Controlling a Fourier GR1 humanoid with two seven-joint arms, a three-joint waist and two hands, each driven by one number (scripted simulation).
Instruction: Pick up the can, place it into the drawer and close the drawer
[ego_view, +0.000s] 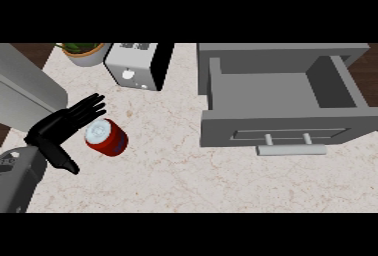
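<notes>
A red can (108, 138) with a silver top stands on the marbled counter (170, 175) at the left. My left hand (52, 133) is just left of it, open, with its straight fingers (85, 111) reaching past the can's far side and the thumb (64, 161) pointing toward the near edge. I cannot tell whether the palm touches the can. At the right, the grey drawer (221, 85) is pulled open with nothing inside, its front panel (221, 127) and bar handle (291, 149) facing me. My right hand does not show.
A silver and black toaster (136, 65) stands at the back, behind the can. A potted plant (85, 53) sits in the back left corner. A large grey body (26, 90) fills the left edge. Bare counter stretches between the can and the drawer.
</notes>
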